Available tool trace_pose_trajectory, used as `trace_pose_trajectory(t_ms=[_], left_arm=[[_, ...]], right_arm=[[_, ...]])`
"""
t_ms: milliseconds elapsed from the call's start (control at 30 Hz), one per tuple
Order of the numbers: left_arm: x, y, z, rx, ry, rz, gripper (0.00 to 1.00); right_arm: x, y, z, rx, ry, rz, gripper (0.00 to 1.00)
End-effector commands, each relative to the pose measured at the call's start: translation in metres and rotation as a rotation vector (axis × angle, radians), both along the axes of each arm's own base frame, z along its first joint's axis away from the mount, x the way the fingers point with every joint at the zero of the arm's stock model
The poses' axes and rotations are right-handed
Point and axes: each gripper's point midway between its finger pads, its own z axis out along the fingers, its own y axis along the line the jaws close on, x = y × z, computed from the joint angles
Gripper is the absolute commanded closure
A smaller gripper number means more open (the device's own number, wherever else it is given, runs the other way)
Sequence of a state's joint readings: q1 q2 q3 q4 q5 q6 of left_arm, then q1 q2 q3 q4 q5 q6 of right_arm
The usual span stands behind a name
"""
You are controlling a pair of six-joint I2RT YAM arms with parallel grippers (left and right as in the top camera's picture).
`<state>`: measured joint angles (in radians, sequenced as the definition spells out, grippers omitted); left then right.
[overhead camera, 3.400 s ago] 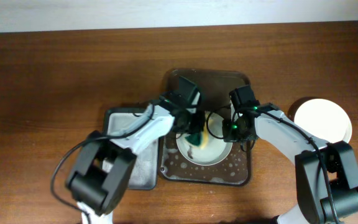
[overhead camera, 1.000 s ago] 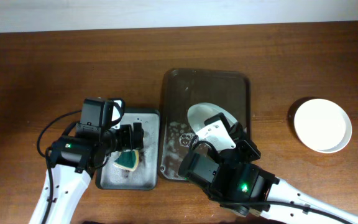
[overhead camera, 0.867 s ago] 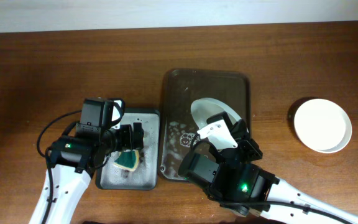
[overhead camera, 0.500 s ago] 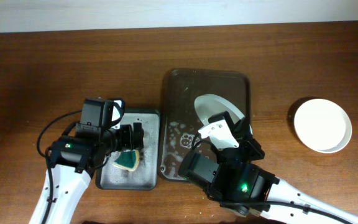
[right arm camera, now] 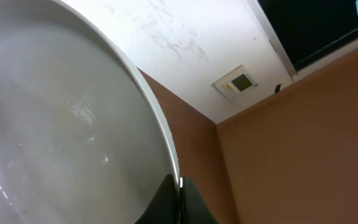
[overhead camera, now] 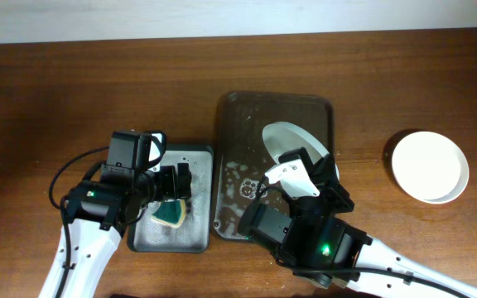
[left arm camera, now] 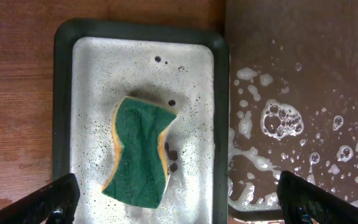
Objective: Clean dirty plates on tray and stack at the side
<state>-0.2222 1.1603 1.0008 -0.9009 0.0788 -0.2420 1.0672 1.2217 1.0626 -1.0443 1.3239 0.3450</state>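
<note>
The grey metal tray (overhead camera: 143, 236) lies on the table (overhead camera: 56, 91) just left of the brown tray (overhead camera: 276, 98), their rims side by side. A green sponge (left arm camera: 138, 152) rests loose in its wet, speckled bed. The left tool (overhead camera: 174, 184) hangs above the sponge with its fingers spread wide on either side, touching nothing. Suds (left arm camera: 278, 118) dot the brown tray's floor.

The right tool (overhead camera: 309, 163) is clamped on the rim of the lifted plate (overhead camera: 288, 136), which stands tilted over the far right part of the brown tray. In the overhead view the right arm's bulk covers the tray's near right corner and the plate's lower edge. From the right wrist the plate (right arm camera: 55, 124) fills the left part of the picture, with only wall and ceiling past its rim. The other plate (overhead camera: 430, 166) sits flat on the table, well to the right.

Half a second ago the lifted plate was slightly lower and nearer the tray's middle. The left arm and sponge have not moved.
</note>
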Motion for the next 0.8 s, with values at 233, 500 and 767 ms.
trace_pose_trajectory(t_ms=[233, 500, 767], left_arm=[[0.003, -0.001, 0.008, -0.003, -0.025, -0.01, 0.0], [0.003, -0.001, 0.008, -0.003, -0.025, -0.01, 0.0], [0.003, -0.001, 0.008, -0.003, -0.025, -0.01, 0.0]], right_arm=[[-0.001, 0.0, 0.011, 0.05, -0.037, -0.004, 0.96], [-0.001, 0.0, 0.011, 0.051, -0.038, -0.004, 0.96], [0.035, -0.065, -0.049, 0.456, 0.193, -0.289, 0.96]])
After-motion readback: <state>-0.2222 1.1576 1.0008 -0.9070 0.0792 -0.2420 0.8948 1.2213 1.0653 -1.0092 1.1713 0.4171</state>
